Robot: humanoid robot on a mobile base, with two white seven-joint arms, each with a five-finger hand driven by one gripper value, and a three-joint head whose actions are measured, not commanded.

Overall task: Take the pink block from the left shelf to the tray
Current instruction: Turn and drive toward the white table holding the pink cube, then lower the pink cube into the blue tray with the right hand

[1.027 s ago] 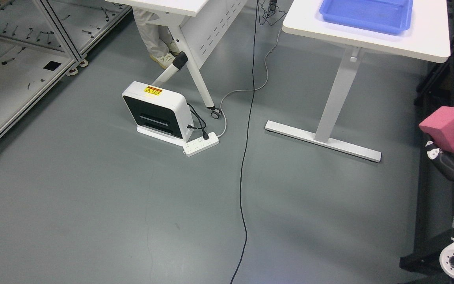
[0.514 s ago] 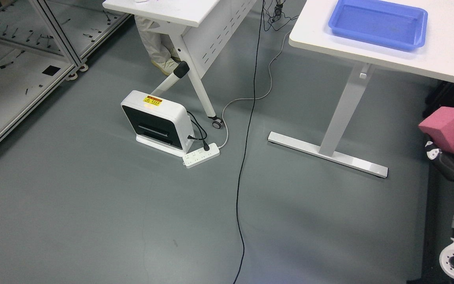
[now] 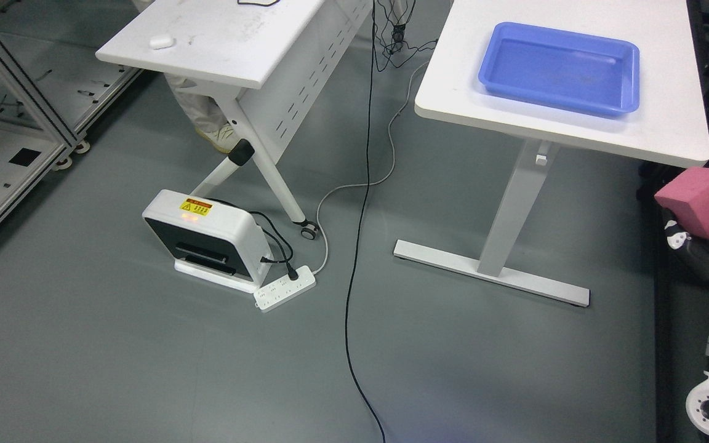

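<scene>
The right robot hand point(image 3: 708, 237) is partly cut off at the frame's right edge, raised, fingers closed around the pink block point(image 3: 697, 202). The blue tray point(image 3: 559, 67) sits on the white surface point(image 3: 453, 92), apart.

Glossy blue plastic tray point(image 3: 630, 74), matt white tabletop point(image 3: 453, 92), pink block point(image 3: 696, 203) prob. foam, smooth grey floor point(image 3: 114, 369)

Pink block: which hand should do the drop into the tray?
Right. The right hand already grips the pink block at the frame's right edge, below the blue tray on the white table. The left arm isn't in view.
</scene>
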